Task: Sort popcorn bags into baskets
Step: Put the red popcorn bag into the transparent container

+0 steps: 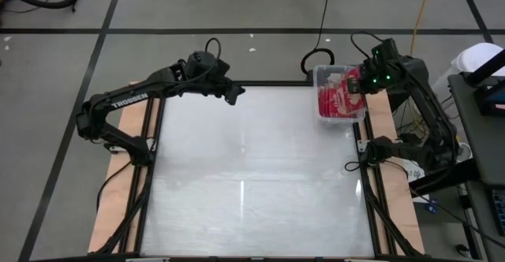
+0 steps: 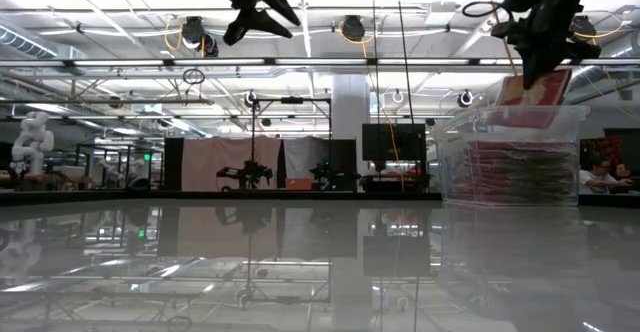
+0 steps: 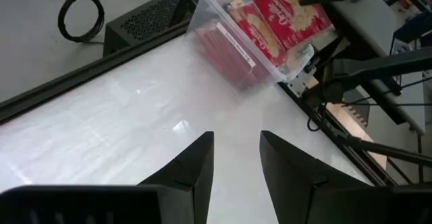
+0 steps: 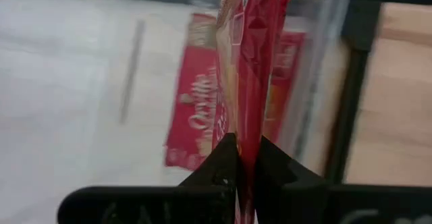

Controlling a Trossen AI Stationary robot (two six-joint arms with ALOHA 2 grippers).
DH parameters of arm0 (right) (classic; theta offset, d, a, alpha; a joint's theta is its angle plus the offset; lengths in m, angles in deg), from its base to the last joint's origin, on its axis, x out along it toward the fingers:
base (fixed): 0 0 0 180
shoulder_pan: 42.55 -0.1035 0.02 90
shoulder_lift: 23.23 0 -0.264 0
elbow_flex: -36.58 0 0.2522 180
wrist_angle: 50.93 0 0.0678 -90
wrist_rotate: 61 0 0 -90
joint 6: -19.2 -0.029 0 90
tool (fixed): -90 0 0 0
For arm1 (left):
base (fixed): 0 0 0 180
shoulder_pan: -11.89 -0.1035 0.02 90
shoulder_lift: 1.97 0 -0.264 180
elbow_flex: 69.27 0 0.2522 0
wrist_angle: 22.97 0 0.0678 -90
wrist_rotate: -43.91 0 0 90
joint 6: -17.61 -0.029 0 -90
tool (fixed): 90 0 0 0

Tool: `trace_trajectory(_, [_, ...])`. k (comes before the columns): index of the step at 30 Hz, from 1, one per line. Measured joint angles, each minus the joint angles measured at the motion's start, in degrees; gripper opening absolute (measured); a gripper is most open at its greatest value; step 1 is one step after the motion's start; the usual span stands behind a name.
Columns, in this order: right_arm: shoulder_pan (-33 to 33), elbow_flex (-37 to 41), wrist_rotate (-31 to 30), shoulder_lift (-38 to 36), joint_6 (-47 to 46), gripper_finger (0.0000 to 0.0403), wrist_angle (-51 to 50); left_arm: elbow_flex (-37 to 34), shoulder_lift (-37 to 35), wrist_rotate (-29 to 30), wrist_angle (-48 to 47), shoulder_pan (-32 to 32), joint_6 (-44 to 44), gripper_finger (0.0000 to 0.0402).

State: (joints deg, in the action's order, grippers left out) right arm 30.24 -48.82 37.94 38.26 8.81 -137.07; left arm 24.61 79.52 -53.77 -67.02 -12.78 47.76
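The clear plastic basket (image 1: 318, 96) stands at the table's far right corner and holds a stack of red popcorn bags (image 2: 510, 167). My right gripper (image 1: 361, 80) hovers over it, shut on one more red bag (image 2: 537, 94), which stands tilted with its upper part above the basket's rim (image 2: 505, 112). My left gripper (image 1: 233, 95) is open and raised high near the middle of the table's far edge (image 2: 258, 14). It touches nothing. In the left wrist view its fingers (image 3: 236, 160) point toward the basket (image 3: 223, 18). My right gripper (image 4: 246, 163) pinches the red bag by its upper edge (image 4: 248, 133) between the two fingers (image 4: 219, 162), coming from above and pointing down. The bag (image 4: 250, 55) hangs edge-on below the fingers, its lower end inside the basket; whether it rests on the stack I cannot tell.
Other red bags lie flat in the basket (image 4: 196, 116). The white tabletop (image 1: 252, 183) stretches wide between the arms. A black box and a coiled cable (image 3: 81, 15) sit on the floor beyond the far edge. Wooden strips (image 1: 387, 136) flank the table.
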Motion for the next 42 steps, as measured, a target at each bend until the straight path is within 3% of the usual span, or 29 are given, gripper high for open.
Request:
trace_trajectory(9, [0.00, 0.02, -3.14, 0.36, 0.38, 0.0014, -0.42, 0.00, 0.00, 0.01, 0.04, -0.01, -2.27, 0.0122])
trace_trajectory(19, [0.00, 0.02, -7.94, 1.32, -1.10, 0.0109, -0.30, 0.00, 0.00, -0.29, 0.02, -0.06, -4.25, 0.0122])
trace_trajectory(25, [0.00, 0.02, -10.39, 1.40, 0.74, 0.0136, -0.76, 0.00, 0.00, -0.38, 0.02, -0.06, -4.62, 0.0122])
trace_trajectory(29, [0.00, 0.02, -10.54, 1.40, 1.99, 0.0117, -3.13, 0.00, 0.00, -0.40, 0.02, -0.06, -4.59, 0.0122])
trace_trajectory(36, [0.00, 0.02, -10.13, 1.43, 3.02, 0.0015, -4.17, 0.00, 0.00, -0.43, 0.02, -0.31, -4.86, 0.0122])
trace_trajectory(42, [0.00, 0.09, -4.84, 0.92, 0.44, 0.0007, -2.52, 0.00, 0.00, -0.40, 0.04, -0.43, -5.00, 0.0122])
